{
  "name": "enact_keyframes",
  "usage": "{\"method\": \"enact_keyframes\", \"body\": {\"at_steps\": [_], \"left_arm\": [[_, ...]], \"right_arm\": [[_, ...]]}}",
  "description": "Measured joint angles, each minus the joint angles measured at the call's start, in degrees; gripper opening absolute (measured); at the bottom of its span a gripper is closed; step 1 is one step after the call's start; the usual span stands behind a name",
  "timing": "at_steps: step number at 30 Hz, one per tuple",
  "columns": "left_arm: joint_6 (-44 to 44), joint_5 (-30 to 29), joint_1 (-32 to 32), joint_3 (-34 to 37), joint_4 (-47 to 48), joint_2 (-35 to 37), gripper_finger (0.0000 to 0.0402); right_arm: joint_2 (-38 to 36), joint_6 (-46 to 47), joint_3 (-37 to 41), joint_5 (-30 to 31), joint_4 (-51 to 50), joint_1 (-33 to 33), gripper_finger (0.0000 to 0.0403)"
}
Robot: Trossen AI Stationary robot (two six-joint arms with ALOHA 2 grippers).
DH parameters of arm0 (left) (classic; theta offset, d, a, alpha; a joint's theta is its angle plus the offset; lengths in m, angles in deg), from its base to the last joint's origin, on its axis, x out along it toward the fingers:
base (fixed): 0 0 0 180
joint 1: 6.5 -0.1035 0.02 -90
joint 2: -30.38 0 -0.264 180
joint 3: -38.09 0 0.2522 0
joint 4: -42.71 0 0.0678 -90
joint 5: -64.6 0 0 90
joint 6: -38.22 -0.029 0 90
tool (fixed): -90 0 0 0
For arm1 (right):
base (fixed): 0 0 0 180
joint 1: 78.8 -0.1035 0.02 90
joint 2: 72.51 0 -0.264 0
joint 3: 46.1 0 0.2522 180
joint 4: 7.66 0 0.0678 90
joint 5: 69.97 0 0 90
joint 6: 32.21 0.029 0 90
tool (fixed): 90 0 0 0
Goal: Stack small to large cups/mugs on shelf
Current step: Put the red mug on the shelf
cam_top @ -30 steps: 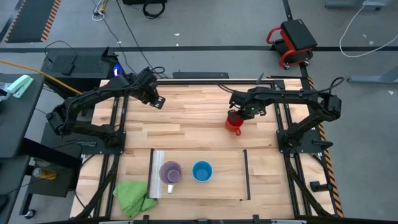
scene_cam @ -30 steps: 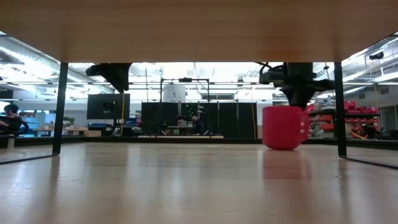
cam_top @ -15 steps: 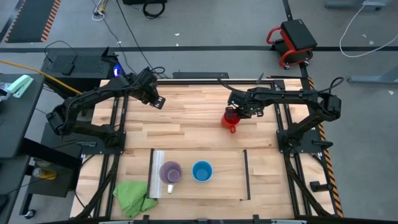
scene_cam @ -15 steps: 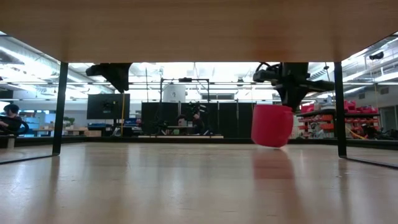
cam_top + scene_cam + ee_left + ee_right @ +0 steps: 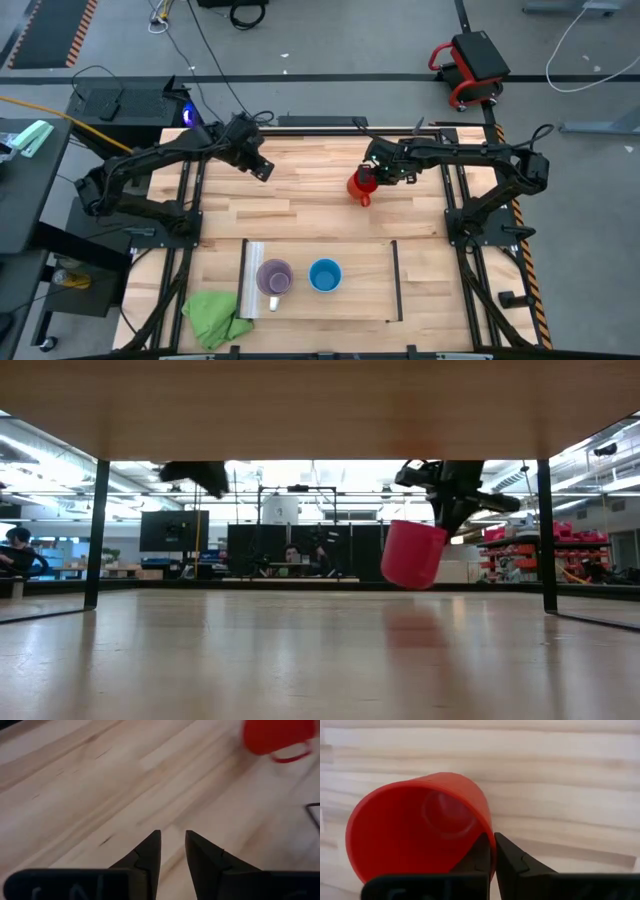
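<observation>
The red mug (image 5: 359,186) hangs tilted above the far middle of the table, and my right gripper (image 5: 373,179) is shut on it. The low view shows the red mug (image 5: 411,555) clear of the tabletop. My left gripper (image 5: 262,169) hovers to the mug's left, a little open, with nothing between its fingers (image 5: 150,852). The purple mug (image 5: 274,277) and the blue mug (image 5: 325,275) stand upright side by side on the shelf (image 5: 365,285) near the front edge. My right gripper pinches the red mug's wall at the rim (image 5: 489,836), one finger (image 5: 476,857) inside the mug and one (image 5: 515,860) outside. The fingers come from above, slanting down. The mug is lifted clear, tilted, its mouth toward the gripper and its handle (image 5: 365,200) to the near side.
A green cloth (image 5: 215,315) lies at the front left corner beside the shelf's silvery strip (image 5: 253,292). Black frame posts (image 5: 97,530) stand at both table sides. Bare wood (image 5: 300,205) lies between the arms and the shelf.
My right gripper has gone a little toward the table's left and far edges and tipped. The red mug has come up off the table and now hangs tilted. My left gripper has shifted slightly toward the right.
</observation>
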Motion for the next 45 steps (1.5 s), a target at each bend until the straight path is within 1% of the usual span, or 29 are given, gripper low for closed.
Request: {"method": "enact_keyframes", "body": {"at_steps": [5,9,13,20,28,35,45], "left_arm": [[2.32,0.06,4.32,-0.02,-5.07,-0.80,0.0097],[2.59,0.09,7.46,-0.02,-6.71,-3.02,0.0096],[3.23,0.10,9.02,0.00,-6.87,-5.78,0.0094],[3.85,0.09,10.29,-0.01,-8.72,-9.16,0.0098],[5.23,0.00,10.41,0.00,-13.67,-9.44,0.0094],[5.23,0.00,10.39,0.00,-13.65,-9.44,0.0098],[5.23,0.02,10.37,0.00,-13.63,-9.44,0.0096]], "right_arm": [[0.00,-0.81,0.00,1.29,-0.26,1.08,0.0007],[0.00,-0.61,0.00,1.24,-0.26,1.18,0.0012],[0.00,-0.86,0.00,0.44,-0.31,1.18,0.0013],[0.00,-1.96,0.00,0.00,-0.86,1.13,0.0018],[0.00,-2.46,0.00,0.08,-0.89,1.15,0.0022],[-0.02,-4.97,0.00,1.55,-3.76,1.15,0.0023],[-0.02,-5.16,0.00,3.66,-3.99,1.76,0.0023]]}}
